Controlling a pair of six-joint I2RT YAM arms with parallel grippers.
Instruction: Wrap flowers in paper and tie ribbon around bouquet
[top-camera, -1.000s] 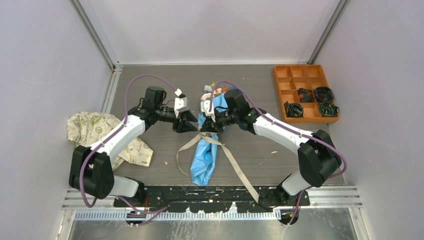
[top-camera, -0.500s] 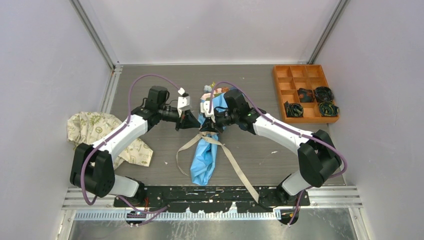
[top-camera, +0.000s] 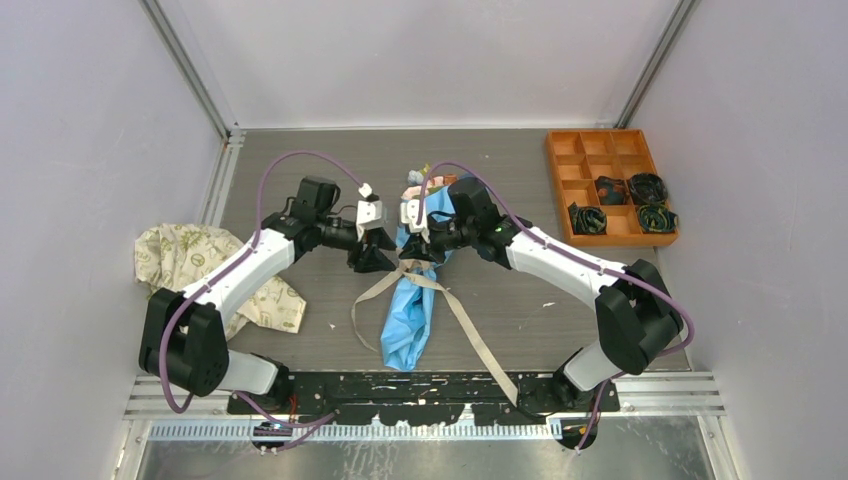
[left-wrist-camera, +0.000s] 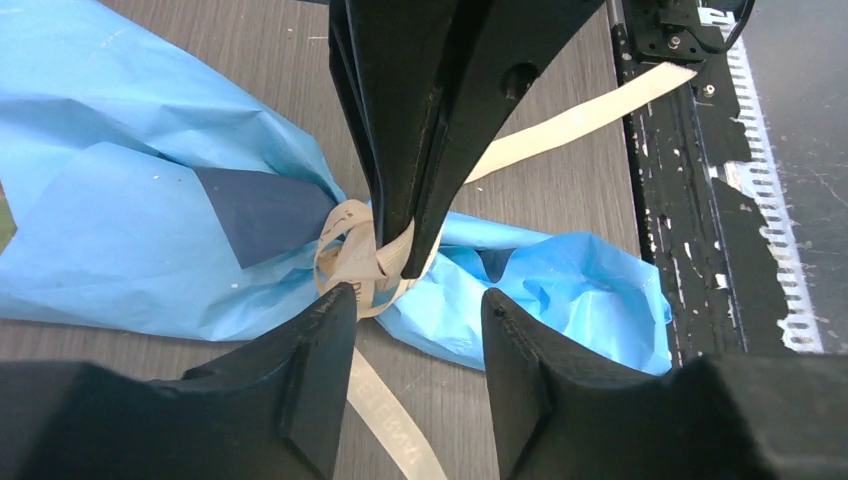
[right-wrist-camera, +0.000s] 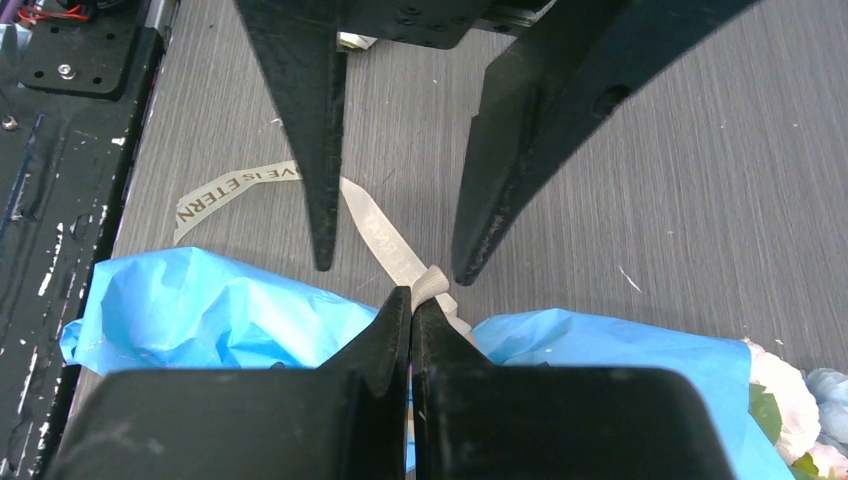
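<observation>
The bouquet (top-camera: 408, 310) lies mid-table, a light blue paper (left-wrist-camera: 120, 190) cone with the flowers (top-camera: 413, 183) at its far end. The beige ribbon (left-wrist-camera: 356, 262) is looped round its narrow waist, and its tails (top-camera: 478, 340) trail over the table. My right gripper (right-wrist-camera: 412, 297) is shut on a loop of the ribbon at the knot. My left gripper (left-wrist-camera: 418, 305) stands open just left of the knot. Its fingers straddle the right gripper's tips and one ribbon tail, with nothing pinched between them. The stalks are hidden inside the paper.
An orange compartment tray (top-camera: 570, 165) with dark coils (top-camera: 630, 205) sits at the back right. A cream printed cloth (top-camera: 190, 260) lies crumpled at the left edge. Black base rails (top-camera: 420, 385) run along the near edge.
My left gripper has barely moved and is still at the ribbon knot. The right gripper and the bouquet have stayed put.
</observation>
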